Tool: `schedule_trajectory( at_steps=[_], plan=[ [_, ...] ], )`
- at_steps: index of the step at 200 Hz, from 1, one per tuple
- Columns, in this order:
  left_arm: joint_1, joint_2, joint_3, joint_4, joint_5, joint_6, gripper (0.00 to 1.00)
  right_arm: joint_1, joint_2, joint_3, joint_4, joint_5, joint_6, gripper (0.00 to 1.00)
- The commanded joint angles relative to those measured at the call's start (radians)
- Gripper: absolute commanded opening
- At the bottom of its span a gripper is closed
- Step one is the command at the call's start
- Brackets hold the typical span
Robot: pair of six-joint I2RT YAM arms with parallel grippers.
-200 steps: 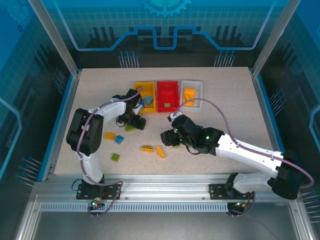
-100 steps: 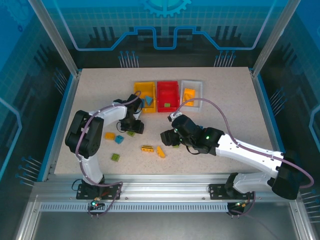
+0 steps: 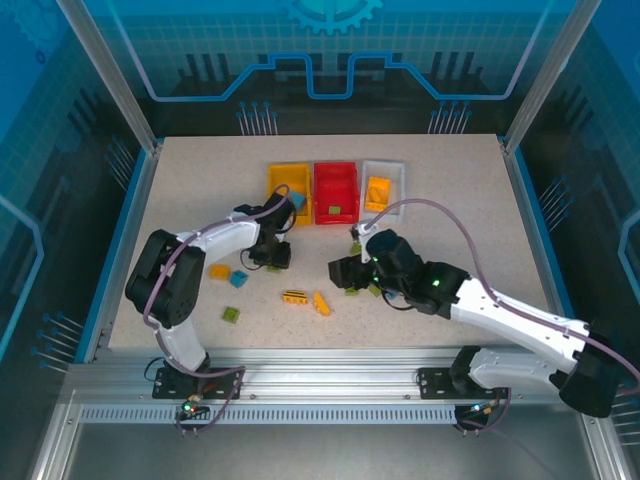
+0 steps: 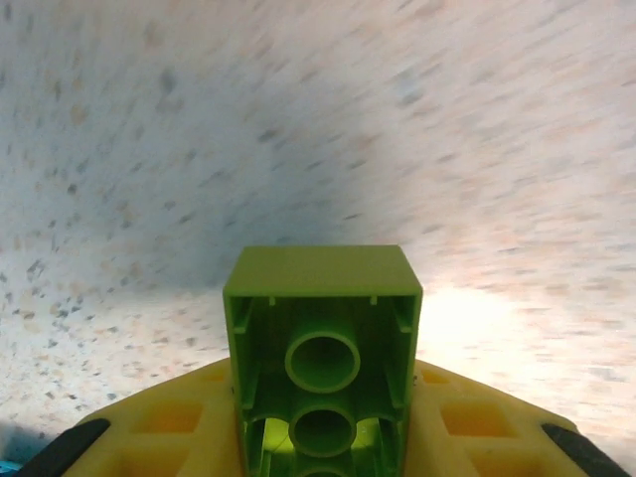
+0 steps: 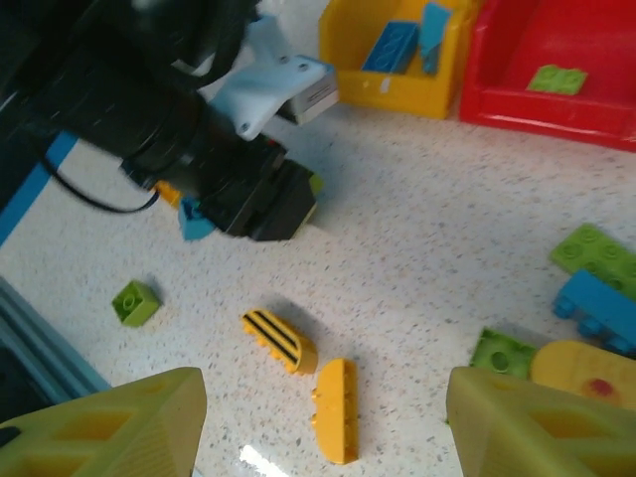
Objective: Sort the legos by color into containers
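Since a second ago the left pincer (image 3: 272, 256) has slid toward 6 o'clock, away from the yellow bin (image 3: 275, 170). It grips a green brick (image 4: 321, 328) low over the speckled surface (image 4: 298, 119). At its 5 o'clock lie a striped brick (image 3: 294, 296) and an orange brick (image 3: 321, 303). The right pincer (image 3: 345, 272) stands wide open near them, holding nothing. A flat green piece (image 5: 556, 79) rests in the red bin (image 3: 336, 167).

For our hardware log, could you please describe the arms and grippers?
Both the left arm and right arm have white links, black joints and a greyish-purple cable looping alongside. The left gripper and right gripper have black bodies with yellow fingers; a green light glows on the right arm.
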State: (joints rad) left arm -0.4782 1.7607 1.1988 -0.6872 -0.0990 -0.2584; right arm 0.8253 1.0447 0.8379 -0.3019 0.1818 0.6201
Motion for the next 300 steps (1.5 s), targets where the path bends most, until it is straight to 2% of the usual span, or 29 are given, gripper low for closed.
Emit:
schedule_trajectory(
  at_steps=[1,21,38,76,123,145,160,171,191,234,263,300],
  plan=[
    [-0.043,-0.021,0.161,-0.007,0.033,-0.062,0.32,-0.12,-0.048,-0.02,0.047,-0.066,0.053,0.67],
    [-0.057,0.05,0.307,-0.009,0.047,-0.085,0.32,-0.226,-0.038,-0.003,0.069,-0.136,0.067,0.67],
    [-0.06,0.144,0.456,-0.027,0.044,-0.094,0.32,-0.276,-0.005,0.036,0.058,-0.156,0.057,0.67],
    [-0.06,0.376,0.762,-0.055,0.02,-0.121,0.32,-0.338,0.073,0.119,0.043,-0.177,0.061,0.66],
    [-0.032,0.58,0.956,-0.023,0.068,-0.178,0.33,-0.359,0.106,0.142,0.059,-0.192,0.072,0.66],
    [-0.014,0.622,0.975,-0.003,0.1,-0.204,0.41,-0.36,0.109,0.137,0.056,-0.195,0.07,0.66],
    [-0.009,0.628,0.976,0.002,0.126,-0.208,0.52,-0.361,0.108,0.132,0.052,-0.196,0.067,0.66],
    [-0.01,0.617,0.975,-0.001,0.131,-0.205,0.59,-0.361,0.109,0.13,0.045,-0.19,0.064,0.67],
    [-0.014,0.563,0.946,0.019,0.149,-0.21,0.64,-0.361,0.109,0.128,0.015,-0.175,0.057,0.67],
    [-0.033,0.385,0.806,0.121,0.192,-0.271,0.64,-0.309,0.139,0.126,-0.16,-0.07,0.032,0.65],
    [-0.066,0.232,0.651,0.21,0.193,-0.314,0.64,-0.208,0.165,0.119,-0.311,0.044,0.076,0.64],
    [-0.117,-0.068,0.371,0.252,0.074,-0.368,0.61,0.01,0.168,0.075,-0.248,0.09,0.129,0.64]
  ],
)
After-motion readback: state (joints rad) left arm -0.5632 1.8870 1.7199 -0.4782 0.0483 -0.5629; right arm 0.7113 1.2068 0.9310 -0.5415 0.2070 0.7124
